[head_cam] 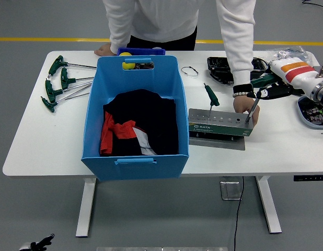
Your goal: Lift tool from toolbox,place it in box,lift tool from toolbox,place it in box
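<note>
Table [41, 141] in white carries a big blue box [134, 117] with dark and red cloth inside, and just right of it sits the grey toolbox [220, 124], steadied at its right end by a person's hand [245, 106]. Robot's right hand [272, 93] has its fingers wrapped round the green T-handle of a tool [252, 109] whose shaft leans with its tip at the toolbox's right end; a second green-handled tool [209, 97] stands in the toolbox's left part. Spare T-handle wrenches [59, 82] lie at the table's far left.

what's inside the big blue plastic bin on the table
Inside the big blue plastic bin lies a bundle of black fabric with red and white patches. It covers most of the bin floor, so anything lying beneath it cannot be seen.
</note>
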Robot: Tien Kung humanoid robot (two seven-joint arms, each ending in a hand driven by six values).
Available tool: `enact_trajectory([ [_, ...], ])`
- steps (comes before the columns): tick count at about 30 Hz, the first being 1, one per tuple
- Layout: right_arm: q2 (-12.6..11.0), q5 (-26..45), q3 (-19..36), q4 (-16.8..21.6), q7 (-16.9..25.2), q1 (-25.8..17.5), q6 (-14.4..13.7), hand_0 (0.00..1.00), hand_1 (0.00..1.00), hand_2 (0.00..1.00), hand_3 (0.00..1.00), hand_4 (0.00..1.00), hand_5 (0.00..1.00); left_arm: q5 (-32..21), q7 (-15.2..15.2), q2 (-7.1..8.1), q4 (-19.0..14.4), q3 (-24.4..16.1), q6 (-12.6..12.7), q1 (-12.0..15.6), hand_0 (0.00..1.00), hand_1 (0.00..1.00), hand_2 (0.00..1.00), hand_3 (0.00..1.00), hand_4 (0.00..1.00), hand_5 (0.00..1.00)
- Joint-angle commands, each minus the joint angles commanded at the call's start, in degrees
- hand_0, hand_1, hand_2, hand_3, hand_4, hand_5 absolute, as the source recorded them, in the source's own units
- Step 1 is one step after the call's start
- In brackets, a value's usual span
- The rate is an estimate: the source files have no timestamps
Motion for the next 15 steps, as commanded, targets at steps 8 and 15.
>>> enact_trajectory([
  [8,-0.8,-0.1,1.4,1.5,1.2,-0.4,-0.5,0.026,0.002,0.002,0.002,0.998,0.761,0.2,0.0,0.04,0.0,-0.3,-0.1,-0.1,0.863,0.846,0.822,0.612,0.724,0.543],
  [15,-1.8,-0.2,2.5,3.2,1.6,-0.5,-0.3,0.027,0.002,0.002,0.002,0.998,0.764,0.1,0.0,0.04,0.0,-0.4,-0.1,-0.2,0.863,0.847,0.822,0.611,0.723,0.544],
])
